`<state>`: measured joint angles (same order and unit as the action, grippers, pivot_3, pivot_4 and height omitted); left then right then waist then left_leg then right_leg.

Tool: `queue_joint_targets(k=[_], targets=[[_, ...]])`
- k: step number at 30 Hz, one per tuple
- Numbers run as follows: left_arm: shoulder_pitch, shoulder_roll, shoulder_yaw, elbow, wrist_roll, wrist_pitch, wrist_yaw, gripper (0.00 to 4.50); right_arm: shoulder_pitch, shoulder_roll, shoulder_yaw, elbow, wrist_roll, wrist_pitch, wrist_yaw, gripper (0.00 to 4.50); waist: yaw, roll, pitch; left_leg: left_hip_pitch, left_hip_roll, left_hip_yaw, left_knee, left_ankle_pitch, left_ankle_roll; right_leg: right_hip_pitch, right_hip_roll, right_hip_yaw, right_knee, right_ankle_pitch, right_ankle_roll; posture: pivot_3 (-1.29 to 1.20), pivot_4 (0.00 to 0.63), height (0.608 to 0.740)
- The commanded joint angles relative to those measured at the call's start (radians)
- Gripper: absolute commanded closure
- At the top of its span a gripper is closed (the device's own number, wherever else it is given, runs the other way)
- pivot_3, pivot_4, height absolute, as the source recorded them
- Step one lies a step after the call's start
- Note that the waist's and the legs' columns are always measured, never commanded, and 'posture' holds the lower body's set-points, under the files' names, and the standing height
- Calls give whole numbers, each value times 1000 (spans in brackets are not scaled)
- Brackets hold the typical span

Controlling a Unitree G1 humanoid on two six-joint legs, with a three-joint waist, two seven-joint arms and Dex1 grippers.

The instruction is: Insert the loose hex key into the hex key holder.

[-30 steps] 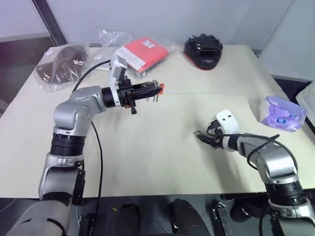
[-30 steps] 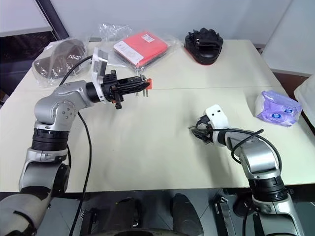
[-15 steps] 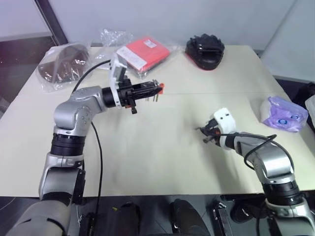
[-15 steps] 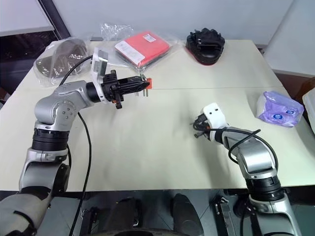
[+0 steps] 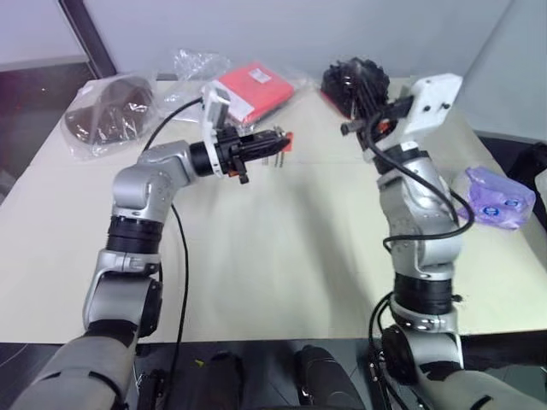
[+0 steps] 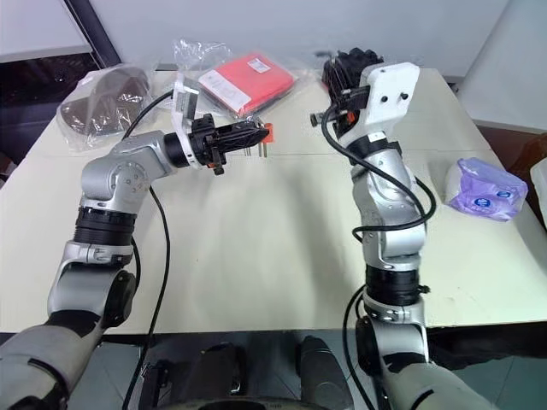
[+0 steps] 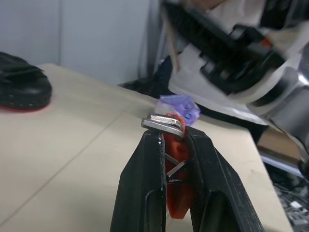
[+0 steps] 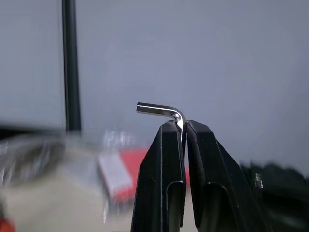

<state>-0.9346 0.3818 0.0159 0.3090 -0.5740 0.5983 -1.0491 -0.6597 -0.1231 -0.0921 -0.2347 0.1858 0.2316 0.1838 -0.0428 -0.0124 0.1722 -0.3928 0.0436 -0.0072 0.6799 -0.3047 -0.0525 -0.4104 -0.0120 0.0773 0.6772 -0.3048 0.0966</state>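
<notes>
Two grippers are raised above the table [image 5: 256,256], over its far half. The left gripper [image 5: 275,150] points sideways toward the right one, its jaws pinching the holder [image 7: 176,159], a small red block with short grey keys hanging from it; in the left wrist view the block sits between the two black fingers [image 7: 145,183] with a silver key end lying across its top. The right gripper [image 8: 183,126] is lifted higher, near the far right part of the table, and its jaws are pressed together on the key [image 8: 161,110]: the bent rod's long leg is clamped between the fingertips and its short leg sticks out sideways past them. Holder and key are apart, with open air between them. Along the far edge lie a red packet [image 5: 252,90] in clear plastic, a dark object in a bag [image 5: 107,111] at the far left corner, and a black object [image 5: 346,77]. A purple packet [image 5: 494,198] sits at the right edge.
</notes>
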Motion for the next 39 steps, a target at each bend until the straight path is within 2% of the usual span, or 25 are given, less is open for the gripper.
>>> queue_joint_targets(k=[1, 8, 19, 39], targets=[[-42, -4, 7, 2, 10, -27, -15, 4450, -21, 48, 69, 30, -34, -124, 3, 4446, -2, 0, 0, 0, 0, 0, 0, 0, 0, 0, 0, 0, 0, 0, 0, 0, 150, 740], [-51, -10, 7, 8, 23, -26, -19, 4450, 6, 103, 130, 55, -17, -198, 36, 4446, -1, 0, 0, 0, 0, 0, 0, 0, 0, -1, 0, 0, 1, 0, 0, 0, 150, 740], [-52, -11, 20, -15, 4, 21, -7, 4450, -10, 133, 168, 127, -39, -271, 48, 4446, -2, 0, 0, 0, 0, -1, 0, 0, 0, -1, 0, 0, 2, 0, 0, 0, 150, 740], [-59, 5, 49, -46, -30, 77, 16, 4450, -28, 134, 155, 193, -47, -319, 49, 4446, -2, 0, 0, 0, 0, -2, 0, 0, 0, -1, 0, 0, 2, 0, 0, 0, 150, 740]])
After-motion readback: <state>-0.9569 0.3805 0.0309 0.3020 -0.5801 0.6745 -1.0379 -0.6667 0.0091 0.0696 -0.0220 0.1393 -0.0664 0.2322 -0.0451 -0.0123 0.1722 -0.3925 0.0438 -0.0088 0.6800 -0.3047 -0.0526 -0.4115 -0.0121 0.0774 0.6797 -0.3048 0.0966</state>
